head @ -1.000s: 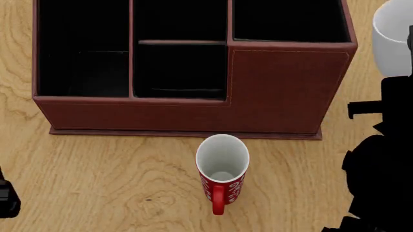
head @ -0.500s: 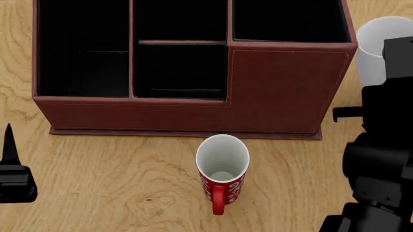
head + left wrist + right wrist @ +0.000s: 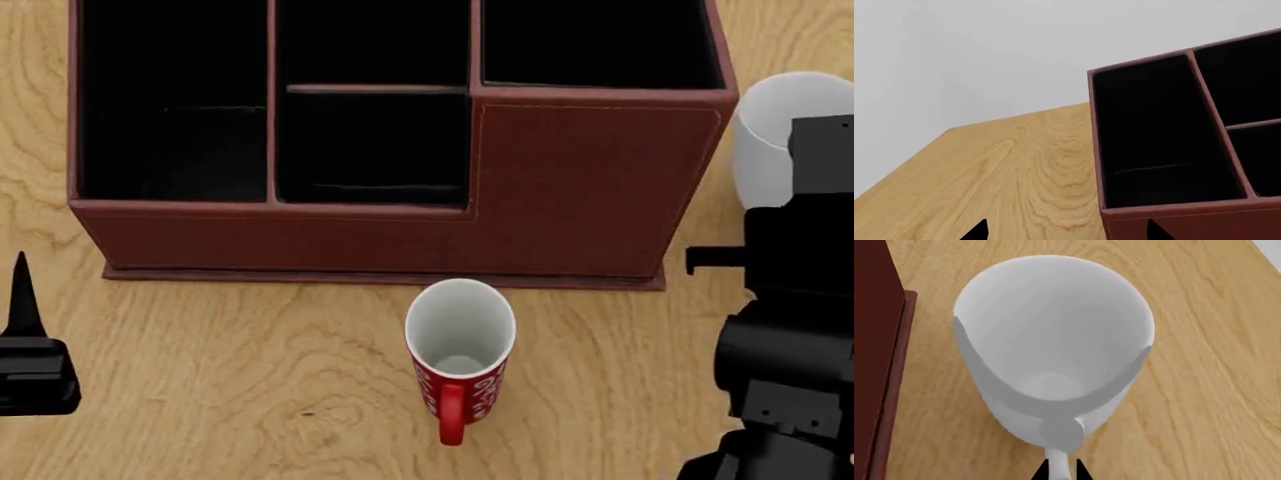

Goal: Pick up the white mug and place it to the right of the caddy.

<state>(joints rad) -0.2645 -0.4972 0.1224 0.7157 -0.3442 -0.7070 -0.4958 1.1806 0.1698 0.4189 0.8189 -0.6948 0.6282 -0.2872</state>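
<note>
The white mug (image 3: 771,130) is just right of the reddish-brown caddy (image 3: 574,190), near its taller corner section. My right gripper (image 3: 817,160) sits over the mug's near side. In the right wrist view the mug (image 3: 1054,340) fills the frame, and my right gripper (image 3: 1061,474) is shut on its loop handle (image 3: 1057,462). The caddy's side (image 3: 874,340) is close beside it. I cannot tell whether the mug rests on the table. My left gripper (image 3: 27,360) is at the left edge, open and empty; in the left wrist view (image 3: 1067,232) it faces the caddy's corner (image 3: 1167,140).
A slimmer red mug (image 3: 461,350) with a white swirl pattern stands upright in front of the caddy, handle toward me. The wooden table (image 3: 240,390) lies all around. The table's far edge (image 3: 1014,117) shows in the left wrist view, with a plain wall behind.
My right arm has moved the white mug left and nearer, closer to the caddy's right side. My left gripper has risen into view at the left edge.
</note>
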